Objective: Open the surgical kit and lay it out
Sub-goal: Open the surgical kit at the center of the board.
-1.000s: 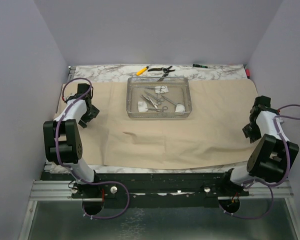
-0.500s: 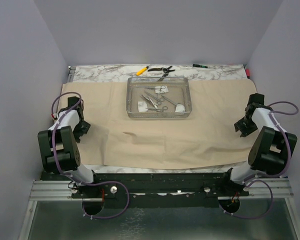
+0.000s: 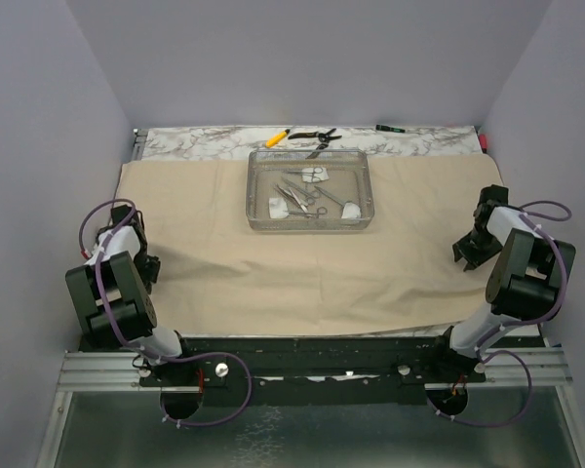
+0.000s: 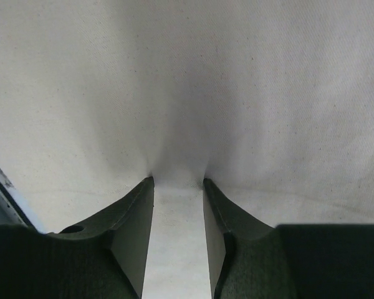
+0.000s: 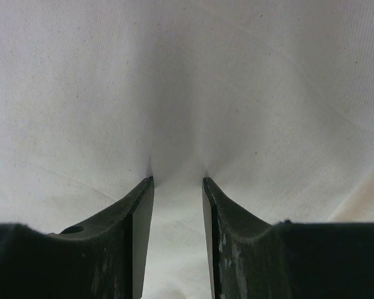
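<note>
Pressing on cloth wrap [image 3: 302,263] at both ends: left gripper [image 4: 178,187] at 9 o'clock, right gripper [image 5: 177,184] at 3; tray [image 3: 256,195] sits at 12, approx. equally near both.

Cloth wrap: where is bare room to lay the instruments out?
The cloth wrap is bare between the tray and the near edge, also left and right of the tray. Crowded: inside the tray, and behind it by the yellow pen and pliers.

Beige cloth wrap [image 3: 302,258] covers a grey-veined white marble table [image 3: 205,143]; far behind lies a yellow pen [image 3: 277,137].
</note>
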You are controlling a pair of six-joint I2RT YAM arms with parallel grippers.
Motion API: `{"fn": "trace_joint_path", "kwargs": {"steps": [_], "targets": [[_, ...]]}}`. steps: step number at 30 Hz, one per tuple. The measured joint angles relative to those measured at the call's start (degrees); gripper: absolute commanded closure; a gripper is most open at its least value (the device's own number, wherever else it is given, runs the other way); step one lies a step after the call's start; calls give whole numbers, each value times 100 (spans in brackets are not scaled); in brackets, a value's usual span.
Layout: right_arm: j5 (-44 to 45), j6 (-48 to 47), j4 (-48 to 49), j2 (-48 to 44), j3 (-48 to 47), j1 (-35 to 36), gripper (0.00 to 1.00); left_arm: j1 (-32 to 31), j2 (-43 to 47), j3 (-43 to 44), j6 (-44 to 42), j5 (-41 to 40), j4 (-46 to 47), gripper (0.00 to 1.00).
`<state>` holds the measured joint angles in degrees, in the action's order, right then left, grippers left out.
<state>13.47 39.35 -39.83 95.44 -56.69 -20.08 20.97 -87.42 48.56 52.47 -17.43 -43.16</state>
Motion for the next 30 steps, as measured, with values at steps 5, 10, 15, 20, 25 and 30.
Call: {"fn": "trace_joint_path", "kwargs": {"steps": [5, 10, 15, 20, 25, 30], "targets": [[146, 33, -37, 28, -13, 17, 61, 431, 170, -144, 155, -146, -411, 62], [286, 173, -92, 42, -20, 33, 62, 686, 291, -278, 197, -302, -774, 62], [522, 332, -190, 24, -15, 61, 64, 752, 284, -90, -17, -409, -964, 60], [721, 199, -420, -24, -90, 63, 61, 627, 286, 844, -409, -310, -879, 56], [428, -308, -289, 2, -916, 195, 50, 116, 179, 1694, -828, 94, -334, 51], [-28, -905, 192, 579, -2131, 378, 36, -516, -697, 2704, -1438, 573, 278, 42]]}}
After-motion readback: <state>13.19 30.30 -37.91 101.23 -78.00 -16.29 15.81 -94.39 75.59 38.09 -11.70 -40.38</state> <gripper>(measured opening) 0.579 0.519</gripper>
